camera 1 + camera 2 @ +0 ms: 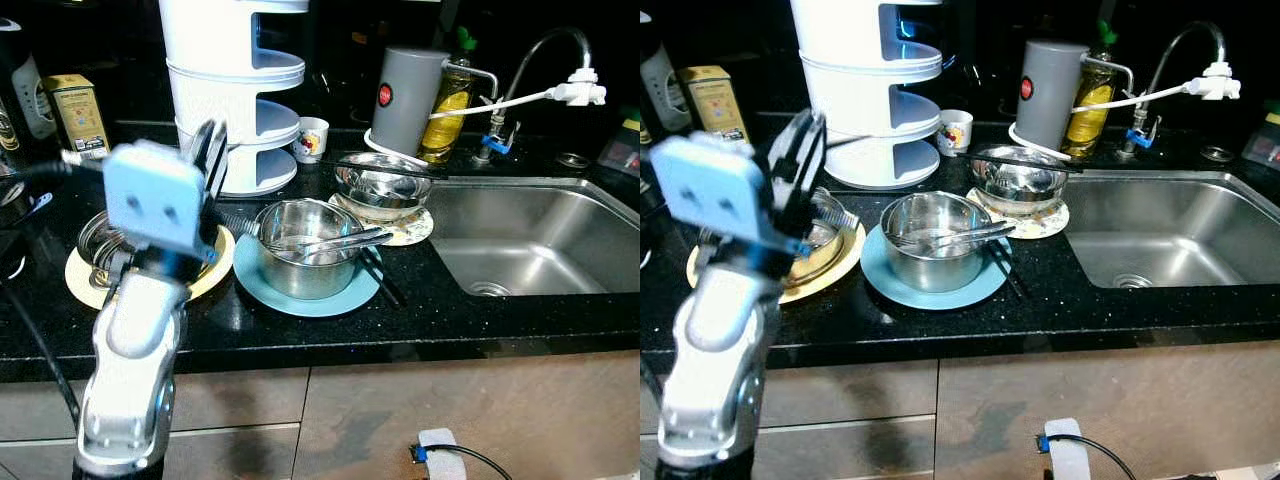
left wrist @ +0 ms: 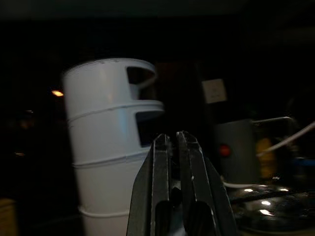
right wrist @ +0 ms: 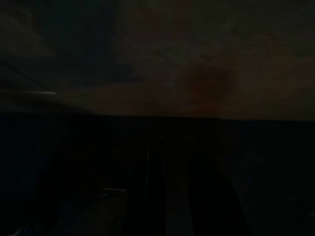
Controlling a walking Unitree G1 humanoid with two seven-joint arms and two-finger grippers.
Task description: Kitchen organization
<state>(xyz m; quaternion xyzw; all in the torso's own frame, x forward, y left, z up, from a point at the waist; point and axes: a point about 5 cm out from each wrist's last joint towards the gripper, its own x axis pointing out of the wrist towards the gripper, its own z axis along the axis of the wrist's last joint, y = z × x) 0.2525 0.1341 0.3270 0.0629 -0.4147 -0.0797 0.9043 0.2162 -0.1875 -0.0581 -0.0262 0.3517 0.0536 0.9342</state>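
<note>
My left gripper [image 1: 209,152] is raised above the counter, in front of the white tiered rack [image 1: 235,90]. In the left wrist view its two black fingers [image 2: 158,162] are pressed together, shut on nothing. Below it a steel bowl [image 1: 98,240] rests on a yellow plate [image 1: 78,288]. A steel bowl [image 1: 305,255] with metal tongs [image 1: 340,240] across it stands on a blue plate [image 1: 300,303]. Another steel bowl [image 1: 383,186] sits on a patterned plate [image 1: 416,231] by the sink. The right wrist view is too dark to make anything out.
The steel sink [image 1: 540,240] and its faucet [image 1: 545,48] lie to the right. A grey canister [image 1: 405,98], an oil bottle [image 1: 448,110] and a small cup [image 1: 312,138] stand at the back. A tin [image 1: 78,115] is at back left. Black chopsticks [image 1: 382,278] lie beside the blue plate.
</note>
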